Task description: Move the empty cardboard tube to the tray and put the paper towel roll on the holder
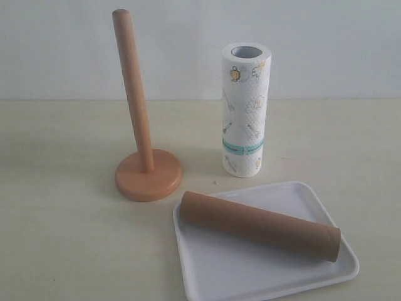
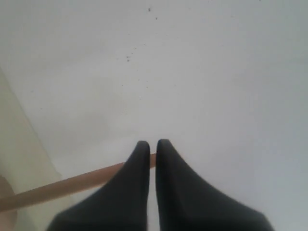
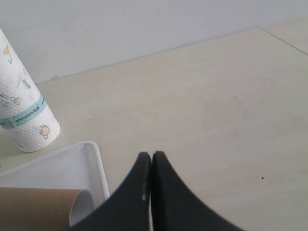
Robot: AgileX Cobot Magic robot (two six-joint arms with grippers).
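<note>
"Four things on the pale wooden desk (image 1: pixel 56 238), is that right?"

"Yes. A flat, glossy white tray with rounded corners and a low rim (image 1: pixel 250 279) lies nearest the exterior camera. The long, hollow brown cardboard tube (image 1: pixel 260 226) lies across it on its side, running slantwise from the tray's far left corner to its right rim."

"And the paper towel roll?"

"The tall white embossed paper roll with small printed pictures and a teal band (image 1: pixel 245 110) stands upright on the desk just behind the tray's far rim. It isn't on the holder. The light orange-brown wooden stand with a round disc base and thin upright dowel (image 1: pixel 148 175) is to the left of the roll, apart from it, and its dowel is bare."

"What does the right arm show?"

"The right gripper (image 3: pixel 152 155) is clenched, black fingers pressed together with nothing in them. Below it are the desk (image 3: pixel 216 96), a corner of the tray (image 3: pixel 62 168), one open end of the tube (image 3: pixel 33 207) and the foot of the roll (image 3: pixel 21 110)."

"The left?"

"The left gripper (image 2: pixel 151 143) is closed to a thin slit and holds nothing. It faces a white surface, and a brown rod that looks like the holder's dowel (image 2: pixel 62 187) crosses behind its fingers."
</note>
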